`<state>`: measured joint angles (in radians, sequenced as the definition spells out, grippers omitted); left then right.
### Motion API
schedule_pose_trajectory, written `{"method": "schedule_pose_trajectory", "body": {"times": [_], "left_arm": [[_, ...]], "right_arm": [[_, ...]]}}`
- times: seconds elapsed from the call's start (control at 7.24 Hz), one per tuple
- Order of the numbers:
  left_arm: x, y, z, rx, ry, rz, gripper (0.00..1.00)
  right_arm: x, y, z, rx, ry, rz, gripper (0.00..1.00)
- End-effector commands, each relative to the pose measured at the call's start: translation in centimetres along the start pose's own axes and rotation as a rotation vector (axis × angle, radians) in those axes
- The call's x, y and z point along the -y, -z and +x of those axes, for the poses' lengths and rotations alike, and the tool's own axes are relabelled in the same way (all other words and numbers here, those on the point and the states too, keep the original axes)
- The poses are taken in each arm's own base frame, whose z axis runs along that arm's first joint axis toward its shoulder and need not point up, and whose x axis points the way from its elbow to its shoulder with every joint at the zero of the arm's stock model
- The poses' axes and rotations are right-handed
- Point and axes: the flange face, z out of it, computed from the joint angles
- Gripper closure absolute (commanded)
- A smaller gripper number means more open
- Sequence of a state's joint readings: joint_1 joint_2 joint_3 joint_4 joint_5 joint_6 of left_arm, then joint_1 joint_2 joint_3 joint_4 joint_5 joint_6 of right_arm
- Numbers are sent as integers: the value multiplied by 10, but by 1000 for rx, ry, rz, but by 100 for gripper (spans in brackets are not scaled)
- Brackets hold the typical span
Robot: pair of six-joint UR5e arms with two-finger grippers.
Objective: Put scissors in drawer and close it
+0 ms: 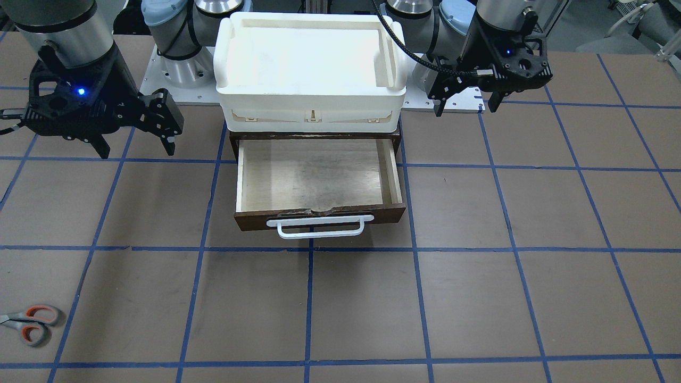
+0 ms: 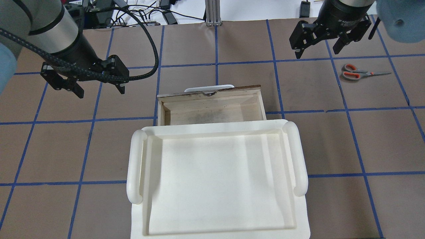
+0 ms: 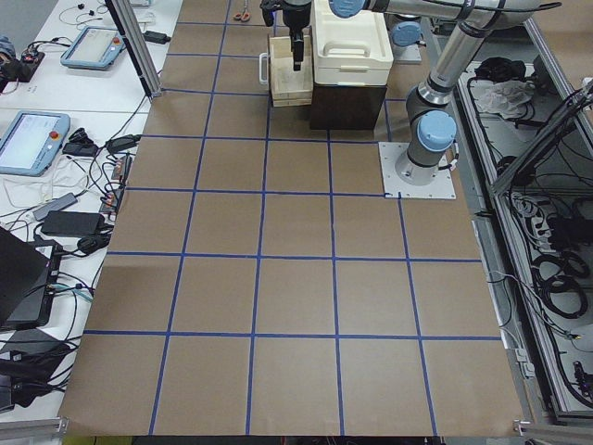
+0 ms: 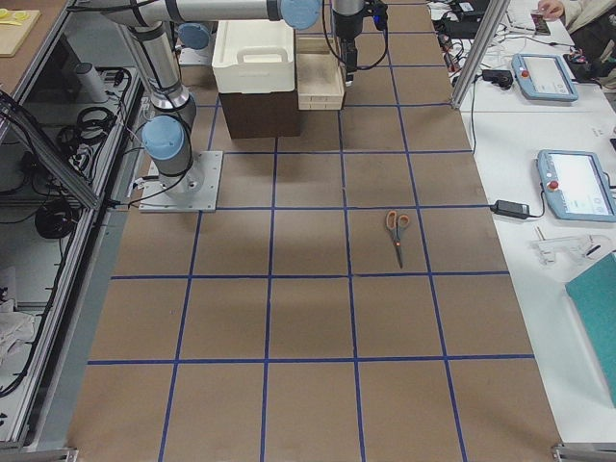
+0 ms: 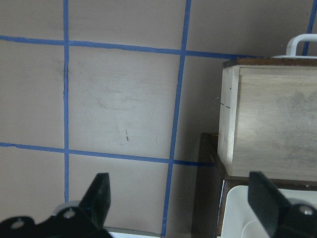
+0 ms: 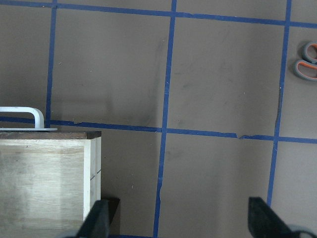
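The scissors (image 1: 29, 323) lie flat on the table, grey handles with orange-lined loops; they also show in the overhead view (image 2: 357, 72) and at the right wrist view's upper right edge (image 6: 307, 59). The drawer (image 1: 319, 181) is pulled open and empty, with its white bar handle (image 1: 319, 226) on the dark front. My right gripper (image 2: 316, 52) is open and empty, hanging above the table between the drawer and the scissors. My left gripper (image 2: 100, 92) is open and empty, above the table on the drawer's other side.
A white plastic tray (image 1: 234, 58) sits on top of the dark cabinet that houses the drawer. The table is brown with a grid of blue tape lines. Monitors, cables and pendants lie on the benches beyond the table's far edge (image 4: 568, 183).
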<state>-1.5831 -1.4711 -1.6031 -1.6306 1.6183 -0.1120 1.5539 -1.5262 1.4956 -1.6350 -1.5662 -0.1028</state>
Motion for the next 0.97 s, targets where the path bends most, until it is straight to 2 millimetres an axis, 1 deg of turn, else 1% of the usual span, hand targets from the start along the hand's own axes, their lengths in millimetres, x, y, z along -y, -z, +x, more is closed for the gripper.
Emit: {"method": "schedule_pose_trajectory", "body": {"times": [0.0, 0.55, 0.83], "left_arm": [[0, 0, 0, 0, 0, 0, 0], [0, 0, 0, 0, 2, 0, 0], [0, 0, 0, 0, 0, 0, 0]], "right_arm": [[1, -3, 0, -2, 0, -8, 0], [4, -7, 3, -16, 18, -12, 0], [2, -5, 5, -19, 15, -13, 0]]}}
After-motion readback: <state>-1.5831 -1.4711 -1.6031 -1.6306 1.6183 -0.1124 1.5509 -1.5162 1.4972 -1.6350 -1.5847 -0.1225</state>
